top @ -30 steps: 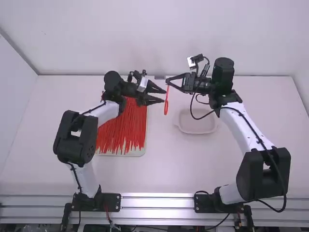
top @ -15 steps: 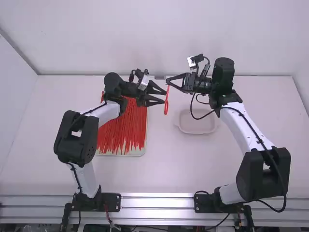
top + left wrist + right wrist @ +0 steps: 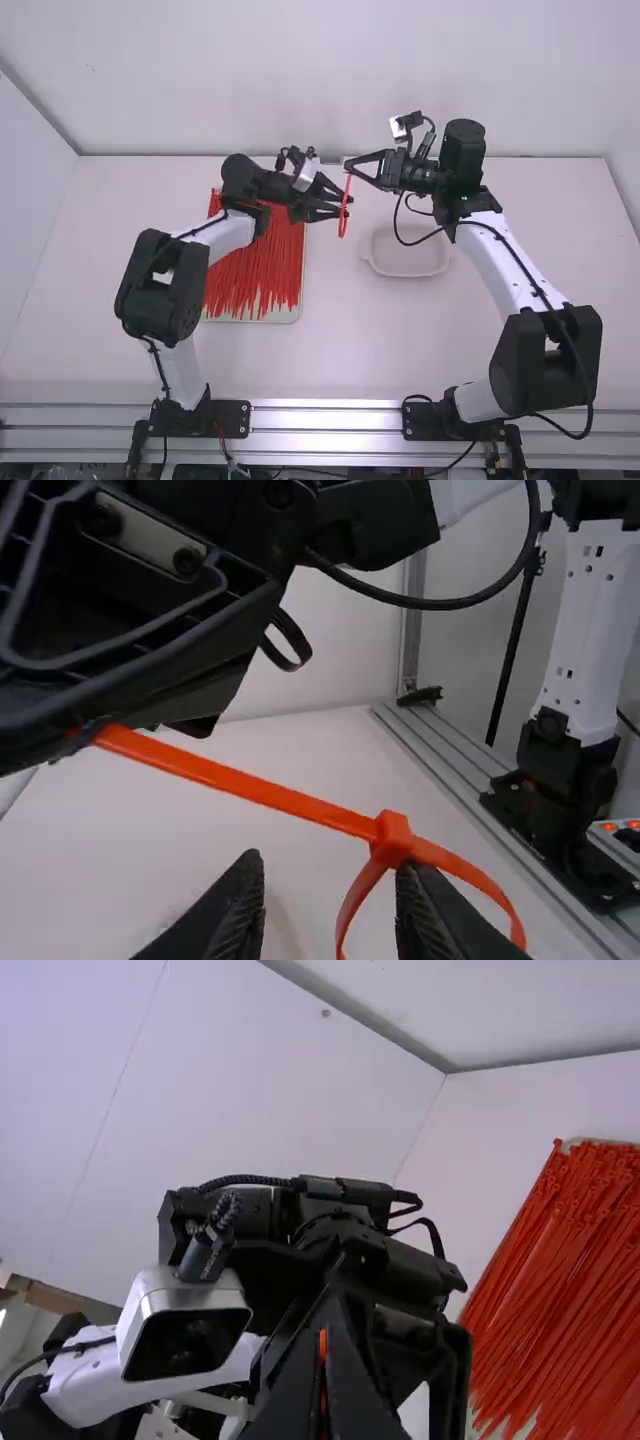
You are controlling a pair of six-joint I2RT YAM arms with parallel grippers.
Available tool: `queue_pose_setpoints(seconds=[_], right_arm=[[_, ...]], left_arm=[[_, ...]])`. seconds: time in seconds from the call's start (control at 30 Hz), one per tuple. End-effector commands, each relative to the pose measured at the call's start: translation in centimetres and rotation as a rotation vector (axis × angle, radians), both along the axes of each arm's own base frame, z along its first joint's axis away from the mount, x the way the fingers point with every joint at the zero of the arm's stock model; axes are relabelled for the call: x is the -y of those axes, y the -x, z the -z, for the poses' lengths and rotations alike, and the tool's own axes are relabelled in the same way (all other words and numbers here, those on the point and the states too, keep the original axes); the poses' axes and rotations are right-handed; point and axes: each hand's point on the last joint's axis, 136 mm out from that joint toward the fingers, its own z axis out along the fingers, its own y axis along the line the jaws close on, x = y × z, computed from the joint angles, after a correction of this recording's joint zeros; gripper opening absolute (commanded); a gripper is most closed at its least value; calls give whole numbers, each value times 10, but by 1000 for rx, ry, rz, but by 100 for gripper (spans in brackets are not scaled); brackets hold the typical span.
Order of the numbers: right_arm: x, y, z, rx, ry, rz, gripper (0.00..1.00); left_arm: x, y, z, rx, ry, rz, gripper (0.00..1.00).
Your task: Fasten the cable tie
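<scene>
Left jaws of mine stand apart: my left gripper (image 3: 330,868) hangs above the table (image 3: 90,230), and a loop of the orange cable tie (image 3: 300,802) drops between its fingers (image 3: 245,910); whether the loop touches either one I cannot tell. Just past those fingertips sits the tie's head (image 3: 392,830), where the strap passes through and curls round into the loop. From the head the straight strap runs up into my right gripper (image 3: 349,170), whose jaws are pinched together on its end, a sliver of orange showing between them. Both grippers meet nearly tip to tip in the air over the far middle of the table. Beneath my left arm lies a board (image 3: 250,316) heaped with red ties (image 3: 255,265). Beside the board, under my right arm, rests a shallow white dish (image 3: 405,268).
</scene>
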Motion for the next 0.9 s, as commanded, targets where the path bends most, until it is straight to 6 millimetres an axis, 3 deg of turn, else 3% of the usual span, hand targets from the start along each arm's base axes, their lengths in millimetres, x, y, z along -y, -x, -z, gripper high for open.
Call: queue_pose_setpoints(seconds=[0.0,0.1,0.17,0.6,0.87], right_arm=[[1,-1,-9,26,-4,7,0],[1,-1,-9,25,-4,7,0],[2,-2,-9,26,-4,10,0],[3,-10,-23,19,-44,51,0],[14,-19,-31,17,-65,98,0]], left_arm=[[2,5,-1,9,-3,16,18],[2,4,-1,11,-2,15,11],[1,4,-1,12,-2,14,2],[2,3,-1,41,11,4,2],[2,3,0,53,13,5,2]])
